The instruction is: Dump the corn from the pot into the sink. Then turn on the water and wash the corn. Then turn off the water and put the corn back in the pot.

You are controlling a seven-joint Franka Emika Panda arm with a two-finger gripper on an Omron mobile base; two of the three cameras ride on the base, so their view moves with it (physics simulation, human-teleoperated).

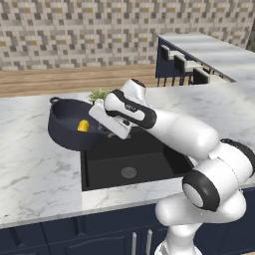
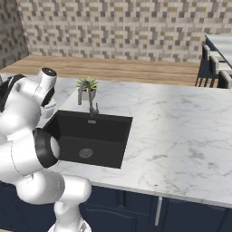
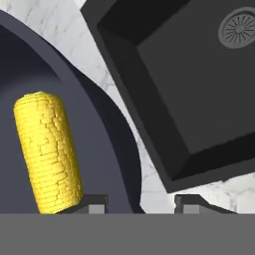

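**A:** Start with the big things. Why is the marble counter (image 1: 35,169) laid out like this?

**B:** The black sink (image 1: 149,164) is cut into it, with the round drain (image 1: 128,173) in its floor, and the dark pot (image 1: 69,130) is at the sink's left edge. I'd judge that nearness is what makes dumping practical: the pot only has to go over the lip.

**A:** Is the pot flat on the counter?

**B:** It looks tipped in the left base view, its mouth turned toward the sink and its near wall at the basin's corner. Whether it's lifted clear of the marble, I can't tell.

**A:** And the arm?

**B:** The white arm reaches across the sink to the pot's right rim. In the hand view the gripper (image 3: 141,201) straddles the pot wall: one fingertip (image 3: 94,203) inside, next to the corn, the other outside over the marble. The jaws stand partway apart with the rim between them; it reads as a hold on the pot's edge, though the contact itself is out of sight.

**A:** Where's the corn?

**B:** The corn (image 1: 83,126) is inside the pot, lying against its inner wall, not yet in the sink.

**A:** The faucet (image 2: 86,97) and the small plant (image 2: 87,84)?

**B:** Behind the basin, untouched; no water is running. Washing comes later, I'd say.
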